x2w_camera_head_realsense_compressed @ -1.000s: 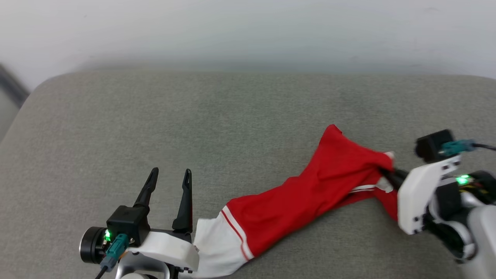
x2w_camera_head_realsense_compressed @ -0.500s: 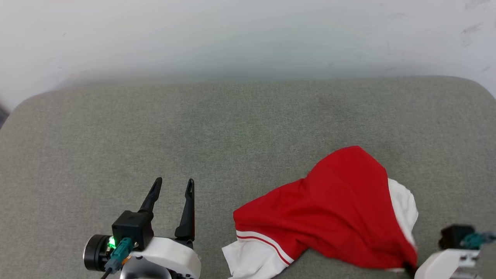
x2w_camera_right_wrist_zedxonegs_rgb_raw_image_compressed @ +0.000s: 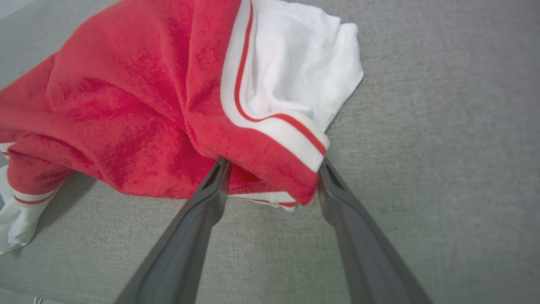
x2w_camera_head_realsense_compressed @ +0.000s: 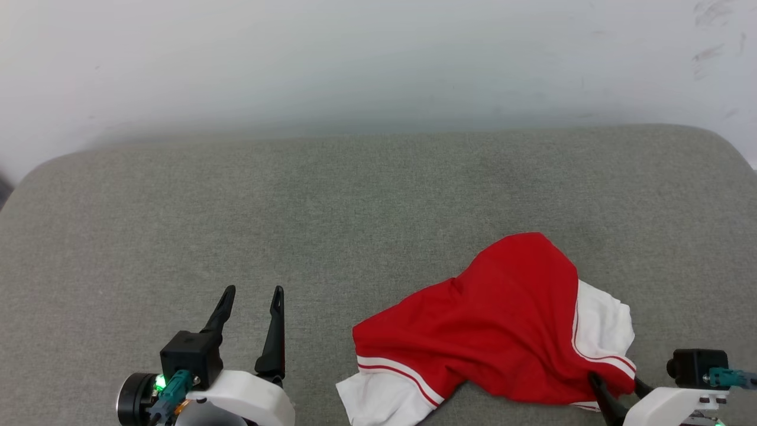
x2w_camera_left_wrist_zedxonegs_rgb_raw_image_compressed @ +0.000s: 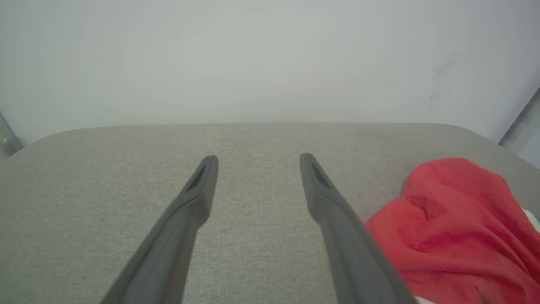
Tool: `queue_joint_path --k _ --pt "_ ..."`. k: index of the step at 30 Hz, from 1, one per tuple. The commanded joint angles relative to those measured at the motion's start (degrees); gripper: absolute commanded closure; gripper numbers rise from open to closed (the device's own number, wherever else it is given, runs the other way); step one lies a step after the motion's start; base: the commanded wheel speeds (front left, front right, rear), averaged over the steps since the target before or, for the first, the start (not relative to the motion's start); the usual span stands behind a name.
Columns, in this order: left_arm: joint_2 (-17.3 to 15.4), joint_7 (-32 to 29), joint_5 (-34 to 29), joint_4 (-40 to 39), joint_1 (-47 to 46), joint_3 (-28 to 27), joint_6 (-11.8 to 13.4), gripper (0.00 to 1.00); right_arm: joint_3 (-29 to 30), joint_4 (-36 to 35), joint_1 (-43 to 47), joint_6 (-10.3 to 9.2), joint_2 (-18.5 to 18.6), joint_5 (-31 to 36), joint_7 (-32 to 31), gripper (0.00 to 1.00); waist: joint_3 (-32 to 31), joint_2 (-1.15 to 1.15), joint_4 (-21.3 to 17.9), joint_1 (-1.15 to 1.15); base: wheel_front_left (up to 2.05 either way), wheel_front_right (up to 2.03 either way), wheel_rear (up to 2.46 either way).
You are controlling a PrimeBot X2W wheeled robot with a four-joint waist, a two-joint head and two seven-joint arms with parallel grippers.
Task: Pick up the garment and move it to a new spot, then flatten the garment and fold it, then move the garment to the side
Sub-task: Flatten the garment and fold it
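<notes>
Grey upholstered cushion [x2w_camera_head_realsense_compressed: 355,195] carried the red jersey [x2w_camera_head_realsense_compressed: 502,331], dropped in a crumpled heap at its right front, where the right gripper [x2w_camera_right_wrist_zedxonegs_rgb_raw_image_compressed: 273,165], clamped on it a second earlier, held its jaws wide around an edge, the left gripper [x2w_camera_head_realsense_compressed: 252,291] wide and empty, so flattening likely came next.

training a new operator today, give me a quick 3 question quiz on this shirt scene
1. True or false: the left gripper is shut on the garment.
2. Pick one: the garment lies A) spread flat, B) crumpled in a heap, C) neatly folded.
3. Fill in: the right gripper is ___, straddling an edge of the garment.

Key: 1 false, it is open and apart from the garment. 2 B. 3 open.
</notes>
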State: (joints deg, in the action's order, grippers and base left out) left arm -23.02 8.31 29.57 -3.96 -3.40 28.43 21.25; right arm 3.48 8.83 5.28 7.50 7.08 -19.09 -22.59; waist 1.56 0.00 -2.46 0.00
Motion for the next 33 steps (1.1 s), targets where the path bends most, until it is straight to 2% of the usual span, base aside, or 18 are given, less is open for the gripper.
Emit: queue_joint_path --k 1,4,10,16,19,24,29,33 --pt "-0.25 0.40 0.38 0.27 0.98 -0.41 0.36 0.00 -0.47 -1.71 -0.05 -0.02 0.53 -0.13 1.26 0.00 -0.95 0.00 -0.27 0.00 0.00 0.00 0.00" --pt "-0.48 0.38 0.86 0.02 1.86 -0.93 0.86 0.00 -0.90 -5.46 0.93 -0.02 1.23 0.34 3.55 0.00 -1.81 0.00 -0.48 0.00 0.00 0.00 0.00" --pt "-0.99 0.14 1.48 -0.20 2.99 -1.72 1.49 0.00 -0.12 -12.31 1.44 -0.02 0.30 2.66 10.66 0.00 -2.63 0.00 -0.51 0.00 0.00 0.00 0.00" --pt "-2.06 -2.19 1.98 0.22 3.54 -1.76 2.34 0.00 -0.92 -16.35 -0.62 -0.02 -1.05 6.71 17.02 0.00 -3.30 0.00 -0.35 0.00 0.00 0.00 0.00" --pt "-2.60 -4.02 2.32 -0.14 3.69 -1.26 2.26 0.00 -1.52 -17.33 -0.69 -0.02 -1.31 7.58 18.19 0.00 -3.32 0.00 -0.45 0.00 0.00 0.00 0.00" --pt "-3.86 -12.46 2.78 -1.73 1.52 2.81 0.28 0.00 -2.67 -18.90 -1.06 -0.02 -1.82 8.30 18.98 0.00 -2.80 0.00 -0.81 0.00 0.00 0.00 0.00" --pt "-5.57 -23.34 3.36 -2.12 -0.43 8.50 -3.32 0.00 -3.63 -20.50 -1.75 -0.02 -2.11 8.32 18.77 0.00 -1.19 0.00 -1.51 0.00 0.00 0.00 0.00" --pt "-6.04 -29.52 3.85 -1.79 -2.05 12.26 -6.07 0.00 -4.20 -21.14 -2.52 -0.02 -1.70 8.05 18.95 0.00 1.17 0.00 -2.09 0.00 0.00 0.00 0.00"
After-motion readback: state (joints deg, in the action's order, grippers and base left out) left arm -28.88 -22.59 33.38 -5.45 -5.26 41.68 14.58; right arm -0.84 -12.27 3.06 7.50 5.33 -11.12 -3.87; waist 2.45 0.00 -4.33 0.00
